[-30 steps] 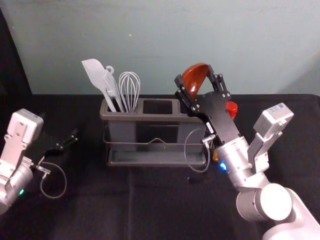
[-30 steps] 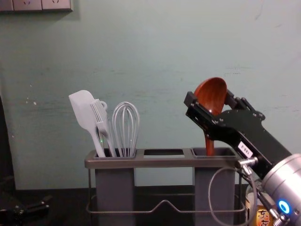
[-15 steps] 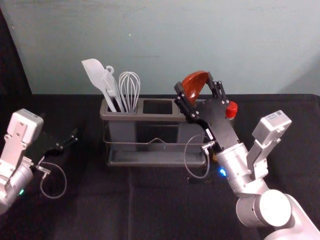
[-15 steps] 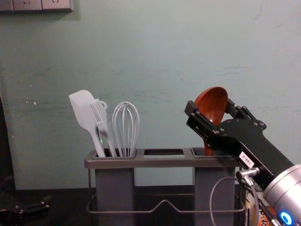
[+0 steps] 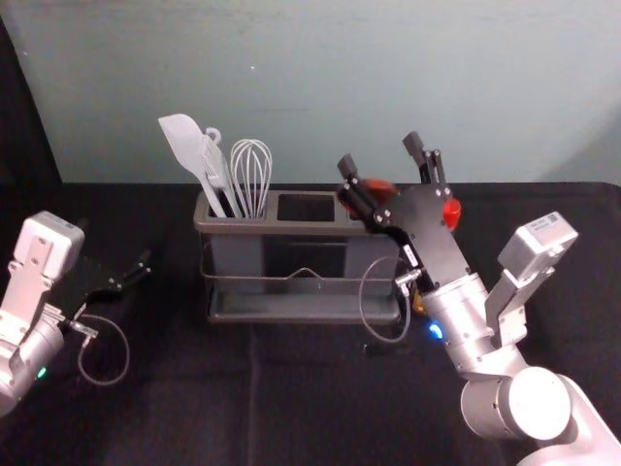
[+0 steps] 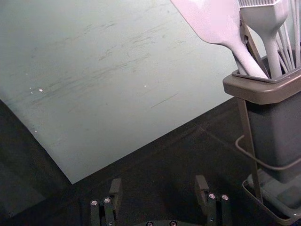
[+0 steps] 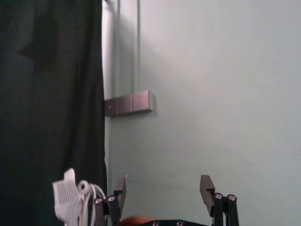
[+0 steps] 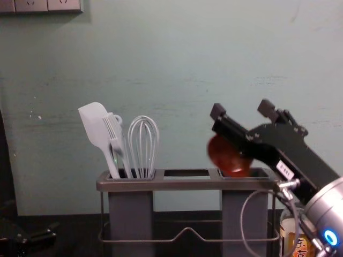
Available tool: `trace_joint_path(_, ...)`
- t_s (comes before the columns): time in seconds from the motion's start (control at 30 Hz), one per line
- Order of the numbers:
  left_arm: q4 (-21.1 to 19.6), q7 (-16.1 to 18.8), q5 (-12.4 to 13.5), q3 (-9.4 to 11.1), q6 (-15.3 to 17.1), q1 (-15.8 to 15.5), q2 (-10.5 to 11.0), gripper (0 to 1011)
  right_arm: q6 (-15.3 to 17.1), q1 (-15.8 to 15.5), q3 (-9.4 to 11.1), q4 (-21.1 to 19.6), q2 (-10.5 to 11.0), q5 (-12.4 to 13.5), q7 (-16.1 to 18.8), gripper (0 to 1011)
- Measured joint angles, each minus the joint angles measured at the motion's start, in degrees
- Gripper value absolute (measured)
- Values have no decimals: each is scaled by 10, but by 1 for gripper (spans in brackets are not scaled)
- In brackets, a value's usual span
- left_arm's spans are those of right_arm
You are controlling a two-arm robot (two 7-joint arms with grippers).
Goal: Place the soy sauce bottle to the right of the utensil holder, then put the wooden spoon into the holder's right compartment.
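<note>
My right gripper (image 5: 380,156) stands open above the holder's right compartment; in the right wrist view the gripper (image 7: 163,184) has nothing between its fingertips. The wooden spoon (image 8: 228,155) has its reddish bowl low over that compartment, below the fingertips; its handle is hidden. The utensil holder (image 5: 306,230) has white utensils (image 5: 184,146) and a whisk (image 5: 251,175) in its left compartment. The soy sauce bottle (image 8: 300,243) stands right of the holder, partly behind my right arm, its red cap (image 5: 451,213) visible. My left gripper (image 5: 114,243) is parked left of the holder; this gripper (image 6: 159,184) is open.
The holder's middle compartment (image 5: 306,208) lies between the utensils and the spoon. A wire rail (image 8: 188,230) runs along the holder's front. A cable loops from my right arm in front of the holder's right end. The wall rises behind the black-covered table (image 5: 184,388).
My right gripper has opened and let go of the spoon. The spoon's bowl has dropped and turned, after first moving down with the gripper. The left arm has stayed still.
</note>
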Motion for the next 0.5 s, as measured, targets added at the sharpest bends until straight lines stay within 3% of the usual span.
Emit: trace_joint_path(0.5,0,0,0,0,0,0,0,1011,17,-20,8,-113,19,-8,-10,1002)
